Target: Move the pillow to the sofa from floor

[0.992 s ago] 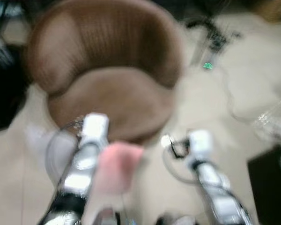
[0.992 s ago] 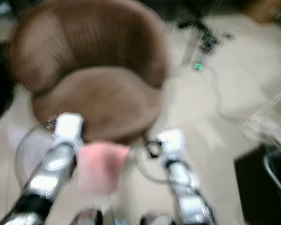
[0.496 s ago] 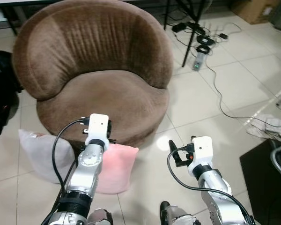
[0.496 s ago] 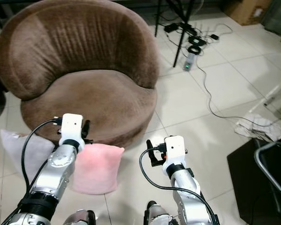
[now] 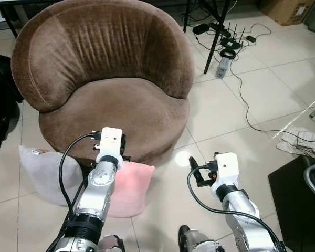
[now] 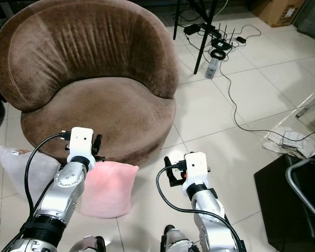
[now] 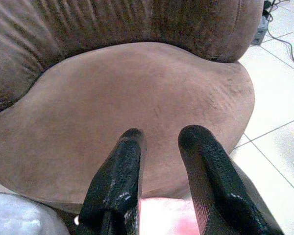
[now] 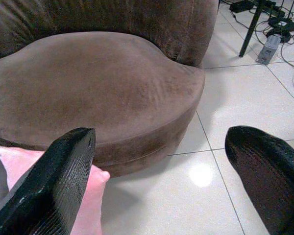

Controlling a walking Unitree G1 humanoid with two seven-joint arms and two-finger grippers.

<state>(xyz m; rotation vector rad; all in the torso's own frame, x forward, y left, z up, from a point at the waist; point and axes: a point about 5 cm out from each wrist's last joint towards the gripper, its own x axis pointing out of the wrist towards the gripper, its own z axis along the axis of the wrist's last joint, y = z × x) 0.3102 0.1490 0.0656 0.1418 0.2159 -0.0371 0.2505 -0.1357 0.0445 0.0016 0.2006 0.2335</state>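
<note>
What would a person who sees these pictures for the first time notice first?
The big round brown sofa takes up the upper left of the scene. On the tiled floor against its front stand a pink pillow and, to its left, a grey pillow. The left gripper hangs above the pink pillow, fingers slightly apart, and the right gripper is wide open over bare tiles.

From my feed, the floor (image 5: pixel 226 105) was glossy cream tile, with a bright glare spot just in front of the round brown armchair (image 5: pixel 102 79). Black cables (image 5: pixel 252 100) trailed across the tiles towards a cardboard box (image 5: pixel 286 9) at the far edge.
</note>
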